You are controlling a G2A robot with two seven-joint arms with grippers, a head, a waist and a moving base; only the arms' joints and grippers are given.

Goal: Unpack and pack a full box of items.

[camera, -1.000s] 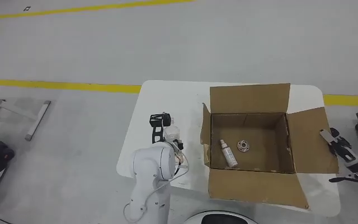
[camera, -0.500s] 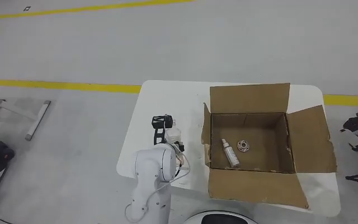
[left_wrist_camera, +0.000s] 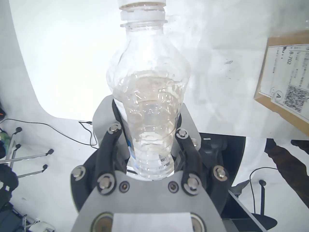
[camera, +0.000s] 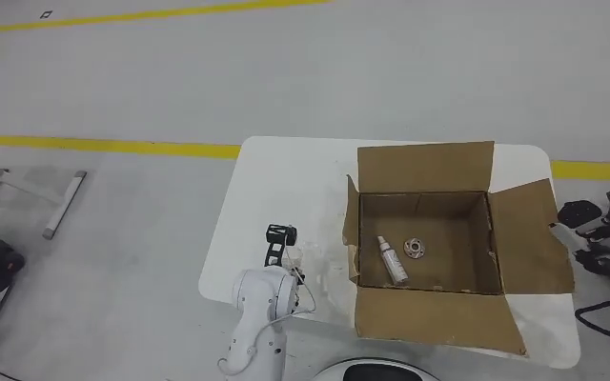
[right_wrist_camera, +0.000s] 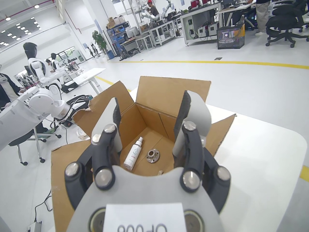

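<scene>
The big white table lies under the left gripper. The open brown box sits off to one side of it, not touching. The left gripper is squeezed tight around the low part of a clear water bottle, with the cap pointing away from it. I think the job now is to put this bottle down on the table. To do it well, go down slowly, set the bottle flat, and only then let go, or it may tip and roll. The right gripper is wide and holds nothing. In front of it, down in the box, lie a small spray bottle and a little metal ring.
</scene>
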